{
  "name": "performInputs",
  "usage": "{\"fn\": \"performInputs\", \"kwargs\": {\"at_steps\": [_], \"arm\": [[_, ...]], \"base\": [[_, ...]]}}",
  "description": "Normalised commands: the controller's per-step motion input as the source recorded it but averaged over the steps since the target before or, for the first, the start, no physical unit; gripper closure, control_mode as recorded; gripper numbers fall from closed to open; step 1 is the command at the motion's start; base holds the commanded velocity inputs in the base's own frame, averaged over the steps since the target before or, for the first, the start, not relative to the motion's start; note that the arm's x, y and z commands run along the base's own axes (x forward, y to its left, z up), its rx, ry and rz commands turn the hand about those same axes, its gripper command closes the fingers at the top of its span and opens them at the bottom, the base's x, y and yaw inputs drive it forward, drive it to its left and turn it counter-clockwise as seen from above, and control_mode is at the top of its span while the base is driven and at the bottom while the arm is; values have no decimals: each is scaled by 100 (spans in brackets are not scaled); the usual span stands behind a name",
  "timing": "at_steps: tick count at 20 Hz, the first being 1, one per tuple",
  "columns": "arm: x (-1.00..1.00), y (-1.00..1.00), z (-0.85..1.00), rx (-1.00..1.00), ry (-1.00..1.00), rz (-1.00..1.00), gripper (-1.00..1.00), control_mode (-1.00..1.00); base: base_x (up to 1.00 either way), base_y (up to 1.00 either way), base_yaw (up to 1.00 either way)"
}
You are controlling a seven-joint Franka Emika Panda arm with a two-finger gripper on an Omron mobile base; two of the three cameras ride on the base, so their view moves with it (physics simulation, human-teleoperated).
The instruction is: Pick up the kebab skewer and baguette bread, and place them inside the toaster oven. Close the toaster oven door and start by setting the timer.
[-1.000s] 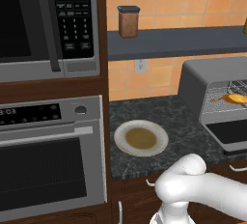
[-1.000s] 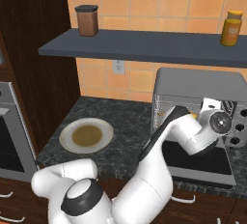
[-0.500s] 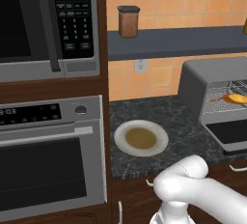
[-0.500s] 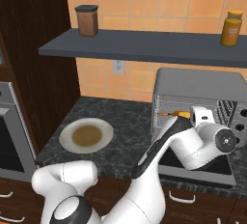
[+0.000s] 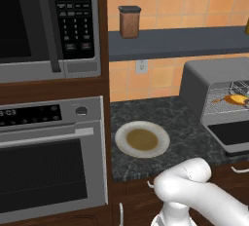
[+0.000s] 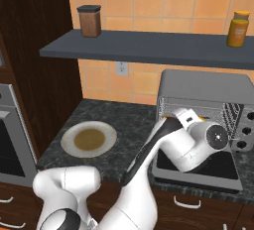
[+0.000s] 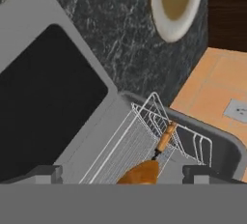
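Note:
The toaster oven (image 5: 214, 76) (image 6: 203, 87) stands at the counter's right end with its dark glass door (image 5: 236, 132) (image 7: 43, 102) dropped open and flat. On its wire rack (image 7: 144, 131) lie the baguette bread (image 5: 237, 99) (image 7: 140, 172) and the kebab skewer (image 5: 220, 100) (image 7: 166, 136). My gripper (image 7: 125, 175) is open just above the rack's front, its tips wide apart on either side of the baguette without closing on it. In the right base view my hand (image 6: 196, 140) hangs before the oven's opening, over the door (image 6: 218, 167).
An empty white plate (image 5: 142, 139) (image 6: 89, 139) (image 7: 176, 1) sits on the dark counter left of the toaster oven. The oven's knobs (image 6: 242, 137) are on its right side. A shelf (image 6: 149, 48) above carries a brown canister (image 6: 90, 21) and an orange jar (image 6: 238, 28). The wall oven (image 5: 48, 157) is at left.
My hand has moved down-left at the oven's opening toward the rack. Baguette and skewer stay on the rack.

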Motion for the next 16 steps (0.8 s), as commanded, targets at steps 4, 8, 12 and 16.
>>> {"fn": "performInputs", "kwargs": {"at_steps": [4,8,12,16], "arm": [[-22,37,6,-42,-13,13,-100,-100],[-14,0,40,-4,-2,-3,-100,-100],[-3,0,73,18,0,-29,-100,-100],[-26,0,38,40,-3,-44,-100,-100]], "base": [[0,0,0],[0,0,0],[0,0,0],[0,0,0]]}}
